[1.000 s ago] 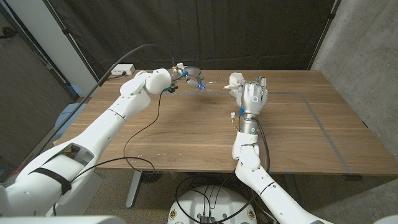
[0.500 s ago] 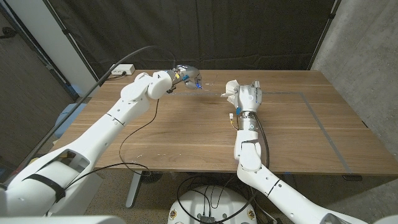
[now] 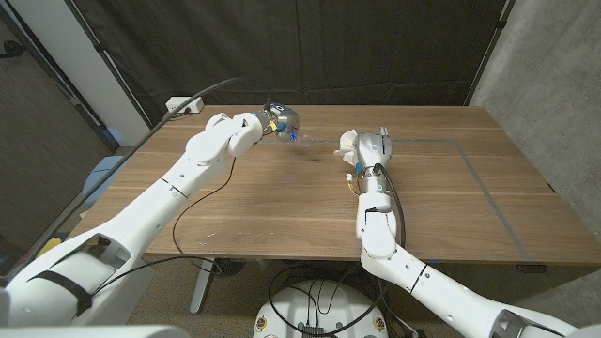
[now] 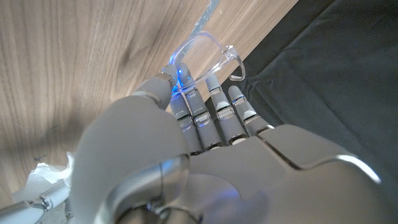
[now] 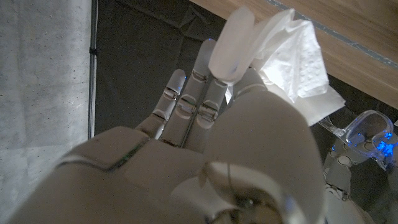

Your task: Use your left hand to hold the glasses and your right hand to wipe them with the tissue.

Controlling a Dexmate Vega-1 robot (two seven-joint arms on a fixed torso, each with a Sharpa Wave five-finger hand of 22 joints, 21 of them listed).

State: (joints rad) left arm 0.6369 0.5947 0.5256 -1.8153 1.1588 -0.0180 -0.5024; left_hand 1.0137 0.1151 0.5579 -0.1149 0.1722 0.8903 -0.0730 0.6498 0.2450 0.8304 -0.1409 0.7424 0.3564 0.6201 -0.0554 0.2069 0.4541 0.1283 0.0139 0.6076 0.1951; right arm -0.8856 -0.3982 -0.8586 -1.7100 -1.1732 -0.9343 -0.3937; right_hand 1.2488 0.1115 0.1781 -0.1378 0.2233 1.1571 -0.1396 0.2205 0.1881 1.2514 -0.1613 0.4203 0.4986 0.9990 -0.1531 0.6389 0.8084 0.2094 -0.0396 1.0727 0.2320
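In the head view, the glasses (image 3: pixel 289 129) are held up in the left hand (image 3: pixel 279 121), above the far part of the bench (image 3: pixel 282 207). They are lifted off the wood, most likely so that the lenses can be reached from the side. The tissue (image 3: pixel 348 145) is gripped in the right hand (image 3: pixel 372 150), which is raised over the middle of the bench. The two hands are near each other but apart, so it is judged that wiping has not yet begun. A white power strip (image 3: pixel 184 104) is seen at the far left corner of the bench.

In the left wrist view, the clear glasses (image 4: pixel 208 53) are seen past the fingers (image 4: pixel 214 102) of the left hand (image 4: pixel 205 155), which are closed on the frame. The lenses stick out beyond the fingertips, and that leaves them free for the tissue. A bit of the tissue (image 4: pixel 46 174) is seen at the side.

In the right wrist view, the tissue (image 5: pixel 295 56) is pinched against the right hand (image 5: pixel 205 143) by the thumb, while the other fingers (image 5: pixel 189 93) are stretched out. A loose white flap is left sticking out, which should be handy for rubbing. The glasses (image 5: pixel 367 134) are seen close by, lit with a blue glow.
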